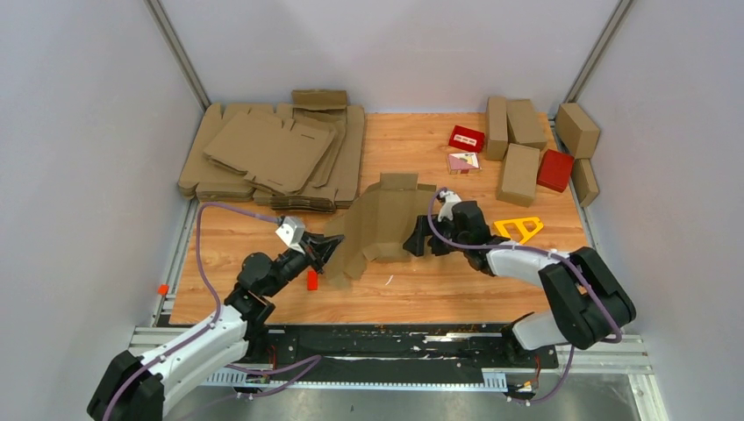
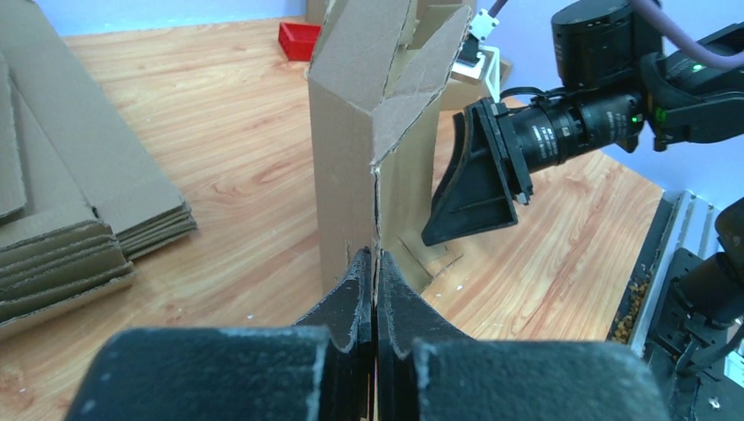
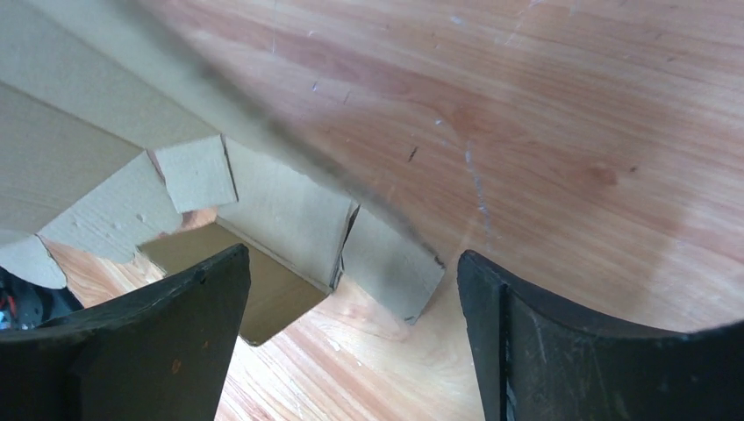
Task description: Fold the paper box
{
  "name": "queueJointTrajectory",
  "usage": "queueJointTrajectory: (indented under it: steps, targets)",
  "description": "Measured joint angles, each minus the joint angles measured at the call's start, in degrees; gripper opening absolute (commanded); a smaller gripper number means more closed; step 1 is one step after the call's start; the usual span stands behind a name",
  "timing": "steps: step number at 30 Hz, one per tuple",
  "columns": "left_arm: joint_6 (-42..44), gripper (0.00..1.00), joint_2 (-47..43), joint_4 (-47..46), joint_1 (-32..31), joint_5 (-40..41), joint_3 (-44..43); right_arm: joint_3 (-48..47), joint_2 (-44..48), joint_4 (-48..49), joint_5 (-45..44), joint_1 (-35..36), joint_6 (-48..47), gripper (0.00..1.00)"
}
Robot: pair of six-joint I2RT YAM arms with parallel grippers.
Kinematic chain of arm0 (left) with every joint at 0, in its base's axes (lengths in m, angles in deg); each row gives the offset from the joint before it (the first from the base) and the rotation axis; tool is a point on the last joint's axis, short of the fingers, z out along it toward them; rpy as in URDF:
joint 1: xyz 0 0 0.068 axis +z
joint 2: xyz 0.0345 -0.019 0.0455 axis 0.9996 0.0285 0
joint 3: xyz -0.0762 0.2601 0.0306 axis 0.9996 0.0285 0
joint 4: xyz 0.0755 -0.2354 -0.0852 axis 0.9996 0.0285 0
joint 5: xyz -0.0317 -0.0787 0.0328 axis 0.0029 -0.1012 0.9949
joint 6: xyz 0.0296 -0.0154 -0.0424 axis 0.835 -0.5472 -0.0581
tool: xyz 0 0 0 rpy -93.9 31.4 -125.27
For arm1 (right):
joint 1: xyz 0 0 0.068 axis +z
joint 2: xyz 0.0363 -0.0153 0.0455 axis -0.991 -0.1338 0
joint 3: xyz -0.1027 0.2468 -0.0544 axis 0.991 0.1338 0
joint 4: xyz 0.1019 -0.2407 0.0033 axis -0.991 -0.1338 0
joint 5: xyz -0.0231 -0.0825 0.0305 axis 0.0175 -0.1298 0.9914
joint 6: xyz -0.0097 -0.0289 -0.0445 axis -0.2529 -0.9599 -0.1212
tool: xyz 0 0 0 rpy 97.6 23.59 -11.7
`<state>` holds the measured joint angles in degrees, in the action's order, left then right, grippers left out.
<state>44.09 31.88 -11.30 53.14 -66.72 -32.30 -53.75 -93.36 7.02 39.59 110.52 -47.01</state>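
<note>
The paper box [image 1: 386,219] is a brown die-cut cardboard sheet, partly folded, in the middle of the table. Its panels stand up from the wood [image 2: 368,132]. My left gripper [image 1: 329,250] is at the sheet's near-left corner. Its jaws [image 2: 375,263] are shut on a thin cardboard edge. My right gripper [image 1: 419,237] is at the sheet's right side, open with nothing between its fingers [image 3: 351,263]. Small flaps of the box [image 3: 289,210] lie just beyond the fingertips, apart from them. The left wrist view shows one right finger [image 2: 469,189] close beside the upright panel.
A stack of flat cardboard sheets [image 1: 272,153] fills the back left. Several folded brown cartons [image 1: 518,171] and two red boxes [image 1: 466,138] [image 1: 554,169] sit at the back right. A yellow triangle [image 1: 519,228] lies by the right arm. A small red piece [image 1: 312,280] lies near the left gripper.
</note>
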Motion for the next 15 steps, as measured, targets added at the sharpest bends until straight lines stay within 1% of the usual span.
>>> queueJointTrajectory:
  steps: [3,6,7,11,15]
  targets:
    - [-0.48,0.0,-1.86,-1.84,0.0,-0.28,1.57,0.48,-0.48,2.01,3.3,-2.99,1.38,0.8]
    - [-1.27,0.0,-4.15,-3.21,0.0,-0.2,3.32,1.75,-1.49,4.66,6.73,-5.53,3.19,0.7]
    - [-1.49,0.0,-4.81,-3.41,0.0,-0.13,3.69,2.27,-1.81,5.9,8.0,-6.32,3.87,0.69]
    - [-1.97,0.0,-6.19,-4.11,0.0,0.02,4.07,4.37,-2.23,9.2,11.82,-8.76,6.54,0.68]
    - [-2.14,0.0,-6.4,-5.49,0.0,-0.85,4.09,5.49,-2.23,10.84,14.25,-10.4,7.91,0.64]
